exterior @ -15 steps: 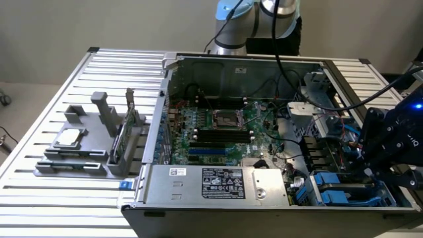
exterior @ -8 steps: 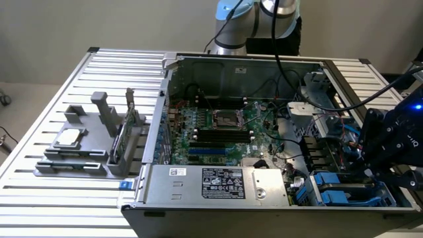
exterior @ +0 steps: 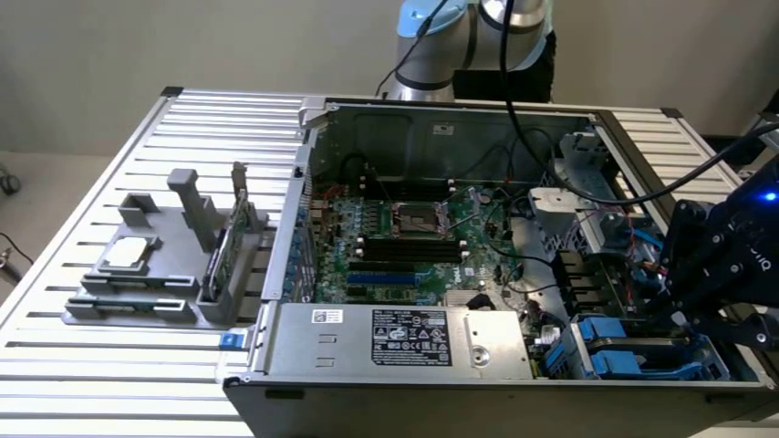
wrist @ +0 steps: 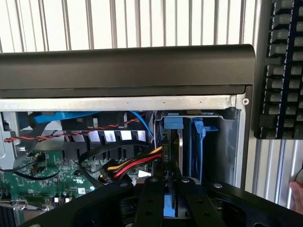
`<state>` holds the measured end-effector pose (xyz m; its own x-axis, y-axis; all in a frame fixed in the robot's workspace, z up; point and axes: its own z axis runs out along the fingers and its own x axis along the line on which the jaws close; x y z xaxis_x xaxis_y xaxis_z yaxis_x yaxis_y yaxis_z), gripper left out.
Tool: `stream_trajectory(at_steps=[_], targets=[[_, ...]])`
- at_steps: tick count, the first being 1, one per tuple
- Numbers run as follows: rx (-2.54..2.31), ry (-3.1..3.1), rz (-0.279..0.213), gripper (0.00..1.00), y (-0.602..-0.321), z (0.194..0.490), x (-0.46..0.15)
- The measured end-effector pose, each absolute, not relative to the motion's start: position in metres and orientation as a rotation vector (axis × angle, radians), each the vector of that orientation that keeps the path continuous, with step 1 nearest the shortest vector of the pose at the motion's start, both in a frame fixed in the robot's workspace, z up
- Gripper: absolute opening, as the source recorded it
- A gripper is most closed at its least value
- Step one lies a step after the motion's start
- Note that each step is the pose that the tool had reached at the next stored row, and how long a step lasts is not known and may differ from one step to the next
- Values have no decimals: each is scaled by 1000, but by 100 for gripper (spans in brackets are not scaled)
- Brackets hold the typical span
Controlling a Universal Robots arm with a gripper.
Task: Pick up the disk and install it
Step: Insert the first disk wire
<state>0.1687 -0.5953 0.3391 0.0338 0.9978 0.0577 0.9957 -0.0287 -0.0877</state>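
Surface: a ribbed metal table [exterior: 73, 365] of pale slats is carrying everything, with a plain light wall and floor lying behind it.

Nearest item: an open computer case [exterior: 487, 401] is lying on its side, its dark front edge facing the exterior camera. A grey power supply [exterior: 402, 339] with a black label is sitting along that near edge.

Task item: the disk [exterior: 623, 358] is sitting in the drive bay at the case's near corner on the exterior view's right, its blue carrier showing beside a second blue bracket. In the wrist view the disk [wrist: 176, 142] is standing on edge inside the silver bay, its long axis running down into the bay, its blue carrier edge facing the camera.

Gripper: the black gripper [wrist: 171, 208] is hanging directly over the bay, its two fingers [wrist: 151, 198] closing around a blue part; whether they are truly clamping the carrier, I cannot tell.

Obstructions: red, yellow and black cables [wrist: 135, 163] are crossing just beside the bay.

Farther in: a green motherboard [exterior: 402, 237] is lying on the case floor.

Exterior view's left: a grey fixture [exterior: 159, 274] is holding a small silver chip [exterior: 128, 255] and an upright green card [exterior: 237, 228].

Wrist view edge: a black keyboard [wrist: 281, 71] is resting on the slats
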Motion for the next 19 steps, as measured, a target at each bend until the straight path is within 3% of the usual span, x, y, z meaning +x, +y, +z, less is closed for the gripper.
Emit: stream_trajectory(at_steps=[19], targets=[[-2164,-2132,31,16,-595,335,171]])
